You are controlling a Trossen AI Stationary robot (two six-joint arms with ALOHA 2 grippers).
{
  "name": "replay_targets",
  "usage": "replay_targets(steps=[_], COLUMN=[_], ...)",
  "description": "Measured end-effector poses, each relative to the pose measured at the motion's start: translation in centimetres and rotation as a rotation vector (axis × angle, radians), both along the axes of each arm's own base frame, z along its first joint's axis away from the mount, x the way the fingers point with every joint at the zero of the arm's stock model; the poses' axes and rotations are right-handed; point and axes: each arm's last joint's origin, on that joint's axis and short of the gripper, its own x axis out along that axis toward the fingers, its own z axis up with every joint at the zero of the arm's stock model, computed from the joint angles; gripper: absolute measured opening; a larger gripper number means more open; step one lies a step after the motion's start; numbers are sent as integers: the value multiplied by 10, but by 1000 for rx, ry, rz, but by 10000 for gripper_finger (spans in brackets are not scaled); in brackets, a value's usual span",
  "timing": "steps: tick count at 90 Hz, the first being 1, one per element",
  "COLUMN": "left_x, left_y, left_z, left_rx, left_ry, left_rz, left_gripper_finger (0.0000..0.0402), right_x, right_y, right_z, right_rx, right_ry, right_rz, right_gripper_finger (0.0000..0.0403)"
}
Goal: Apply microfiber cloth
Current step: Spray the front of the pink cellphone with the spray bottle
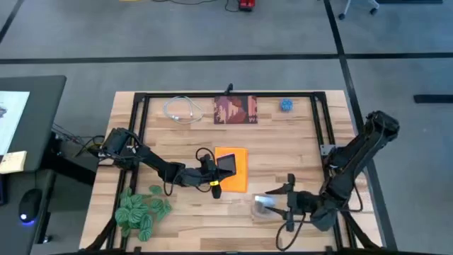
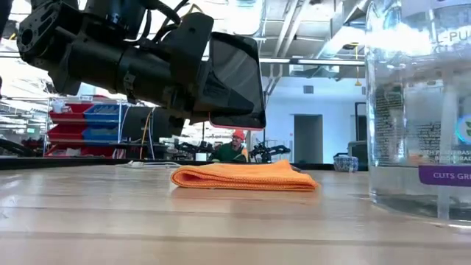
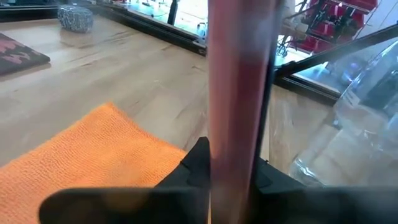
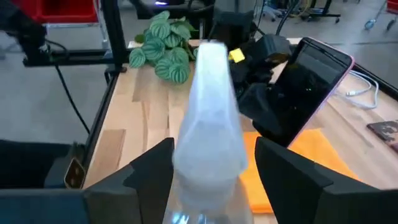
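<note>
- two arms in play: my left end effector (image 1: pixel 214 172) is clamped on the black smartphone (image 1: pixel 226 163), holding it tilted in the air over the near-left part of the microfiber cloth (image 1: pixel 233 170).
- my right end effector (image 1: pixel 277 202) is open at the clear spray bottle (image 1: pixel 265 204), which stands on the surface near the front edge, right of the cloth and apart from it.
- cloth position: about mid-surface, lying flat. low view shows it folded into a few layers (image 2: pixel 243 177), with a rounded fold at one side.
- the right wrist view shows the phone (image 4: pixel 311 87) leaning screen-up above the orange fabric (image 4: pixel 311 158), pink case edge visible. i cannot tell whether the phone's lower edge touches the cloth.
- handling judgement: cloth is soft, light and limp. it will drape and unfold if lifted by one layer, and will slide on the bare wood if pushed.
- best hold, as i judge it: pinch through all layers at a corner or the folded edge, or leave it lying and bring the phone down to it.
- only the left end effector is occupied; the right one is open and empty as things stand.
- background items away from the work: a potted plant (image 1: pixel 141 209), a white cable (image 1: pixel 182 110), a dark red-brown printed square (image 1: pixel 236 110).
</note>
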Motion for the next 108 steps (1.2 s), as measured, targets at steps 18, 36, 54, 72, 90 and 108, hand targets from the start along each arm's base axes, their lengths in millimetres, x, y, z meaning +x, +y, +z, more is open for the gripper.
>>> replay_targets(steps=[18, 36, 54, 72, 90, 108], left_x=[0, 0, 0, 8, 13, 13], left_y=[0, 0, -1, -7, -8, -8], left_z=[0, 0, 1, 7, 7, 6], left_rx=[8, 8, 17, 50, 70, 74], left_ry=[3, 2, -3, 2, 51, 63], left_rz=[-2, -1, 35, 29, 28, 28], left_gripper_finger=[11, 11, 11, 11, 11, 11], right_x=[0, -17, -36, -49, -37, -23], right_y=[0, 7, -11, -25, -19, -17], right_z=[1, 29, 45, 27, 9, 0], right_rx=[-27, -158, -155, -14, 65, 62], right_ry=[-15, 0, 117, 167, 81, 45], right_rz=[-20, -81, -191, -311, -378, -424], right_gripper_finger=[108, 108, 108, 108, 108, 108])
